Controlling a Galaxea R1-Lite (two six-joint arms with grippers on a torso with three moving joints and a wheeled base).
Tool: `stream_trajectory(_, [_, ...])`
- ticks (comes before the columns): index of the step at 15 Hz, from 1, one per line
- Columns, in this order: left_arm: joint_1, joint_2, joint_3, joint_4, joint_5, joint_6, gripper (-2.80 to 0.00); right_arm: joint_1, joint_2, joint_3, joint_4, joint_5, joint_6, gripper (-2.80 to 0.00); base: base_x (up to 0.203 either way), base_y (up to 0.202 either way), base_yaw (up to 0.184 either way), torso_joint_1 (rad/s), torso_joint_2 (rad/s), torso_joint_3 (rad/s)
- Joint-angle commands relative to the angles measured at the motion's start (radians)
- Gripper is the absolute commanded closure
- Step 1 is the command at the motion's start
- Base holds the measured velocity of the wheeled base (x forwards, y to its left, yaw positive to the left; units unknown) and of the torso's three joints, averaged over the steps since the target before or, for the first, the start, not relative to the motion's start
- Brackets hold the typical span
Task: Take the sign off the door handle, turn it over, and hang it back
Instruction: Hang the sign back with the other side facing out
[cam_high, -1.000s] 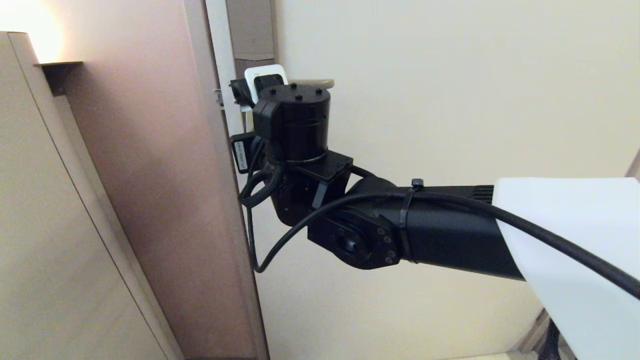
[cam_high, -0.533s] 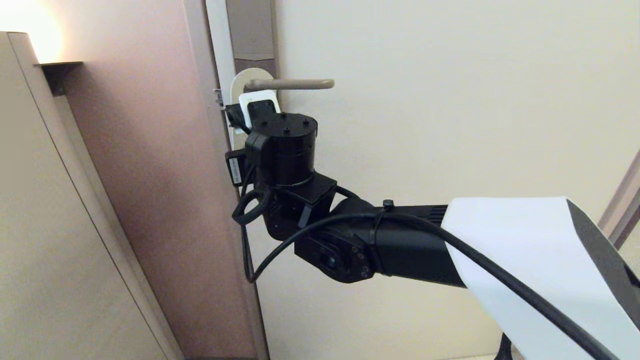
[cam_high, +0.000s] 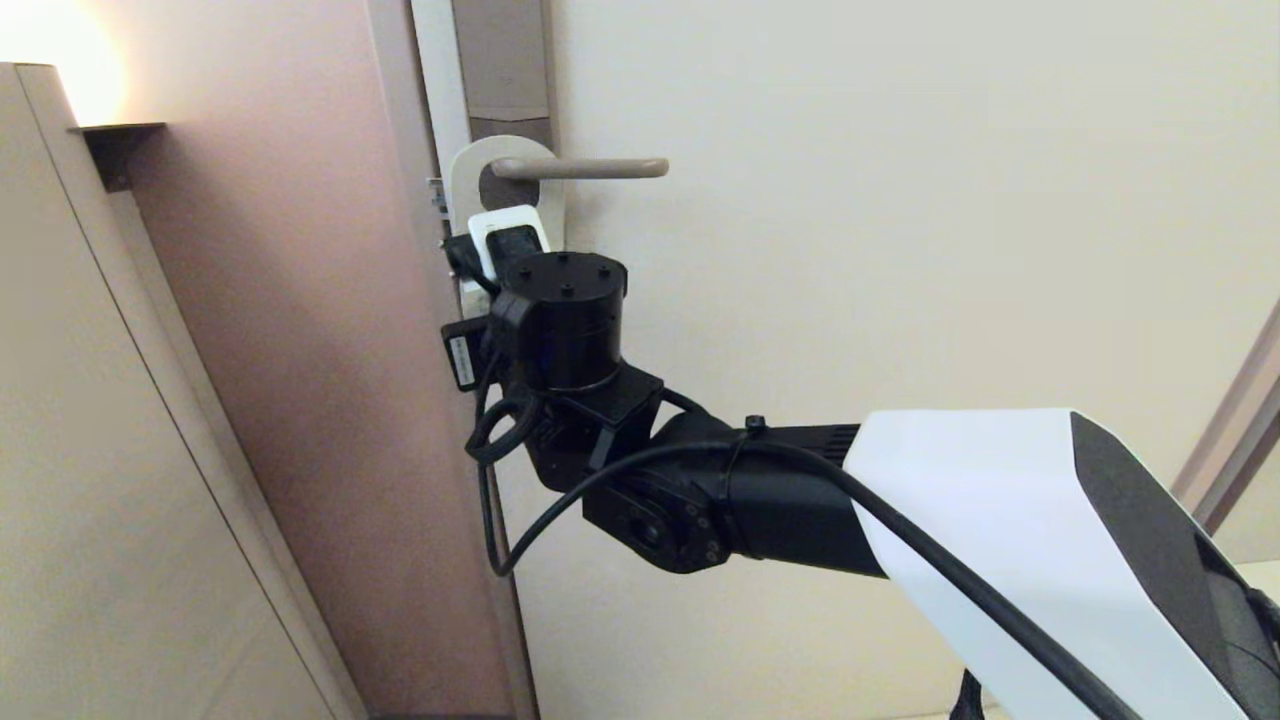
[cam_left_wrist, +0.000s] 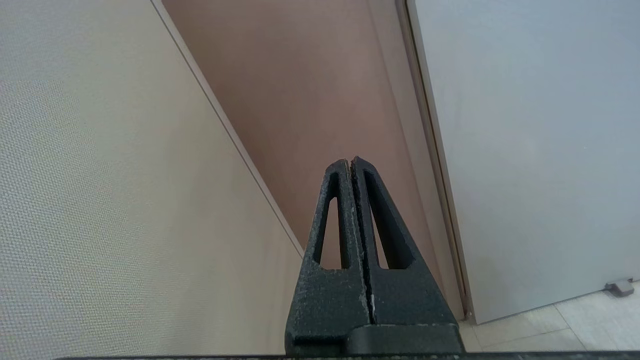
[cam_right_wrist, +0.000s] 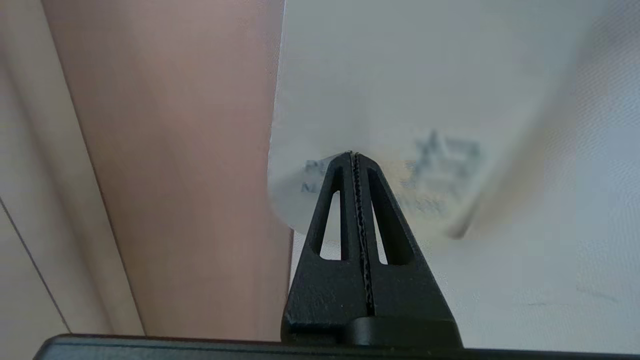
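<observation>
From my console, the sign (cam_high: 462, 185) hangs on the door handle (cam_high: 590, 168). Its white loop goes around the lever's root, right against the tall lock plate (cam_high: 505, 60), close to the door's left edge. The rest of the card drops down from there and goes out of sight behind the right arm's wrist block.

In the head view the right arm reaches in from the lower right corner and ends just under the handle, near that same edge of the door (cam_high: 900, 250). Its fingers are hidden in that view. On the wrist camera the right gripper (cam_right_wrist: 353, 154) has both fingers pressed together, the toothed seam closed along its whole length. I see nothing caught between them. Its tips lie over the lower, rounded end of the sign (cam_right_wrist: 400, 100), whose pale printed side faces the camera (the lettering is too smeared for me to read). The card lies flat towards the door, with the brown wall panel (cam_high: 300, 300) beside it.

The left gripper (cam_left_wrist: 349, 161) shows only on its own wrist camera. Its fingers are together and empty, aimed at the brown panel beside the door's edge, down near the floor.
</observation>
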Motion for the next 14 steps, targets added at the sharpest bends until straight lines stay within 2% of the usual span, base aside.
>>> stream_trajectory(1, [0.000, 0.001, 0.000, -0.001, 0.000, 0.002, 0.00, 0.002, -0.018, 0.000, -0.020, 0.021, -0.002, 0.00, 0.000, 0.000, 0.000, 0.000, 0.00, 0.000])
stream_trajectory(7, [0.000, 0.001, 0.000, -0.001, 0.000, 0.001, 0.00, 0.008, -0.097, 0.000, -0.034, 0.046, 0.005, 0.00, 0.000, 0.000, 0.000, 0.000, 0.00, 0.000])
stream_trajectory(14, [0.000, 0.001, 0.000, -0.001, 0.000, 0.001, 0.00, -0.001, 0.006, 0.000, -0.104, 0.044, -0.001, 0.00, 0.000, 0.000, 0.000, 0.000, 0.00, 0.000])
